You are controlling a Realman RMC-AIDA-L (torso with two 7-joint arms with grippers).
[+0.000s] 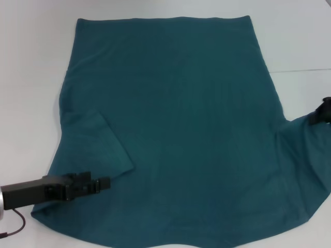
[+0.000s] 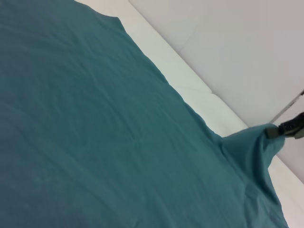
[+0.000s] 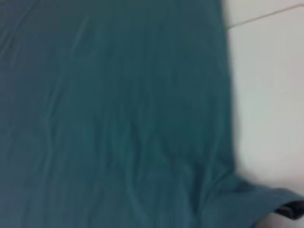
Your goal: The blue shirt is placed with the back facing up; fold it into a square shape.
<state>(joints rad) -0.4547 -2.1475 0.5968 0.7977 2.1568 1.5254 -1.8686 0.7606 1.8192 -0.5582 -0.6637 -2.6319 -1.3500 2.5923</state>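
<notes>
Meanwhile, left end effector (image 1: 103,183) hovers above blue shirt (image 1: 176,124); right end effector (image 1: 321,114) pinches its sleeve.

One blue shirt (image 1: 176,129) lies spread on one white table (image 1: 31,62); it shows two short sleeves, one on each side; two grippers are in view, the left gripper (image 1: 103,183) and the right gripper (image 1: 323,111).
</notes>
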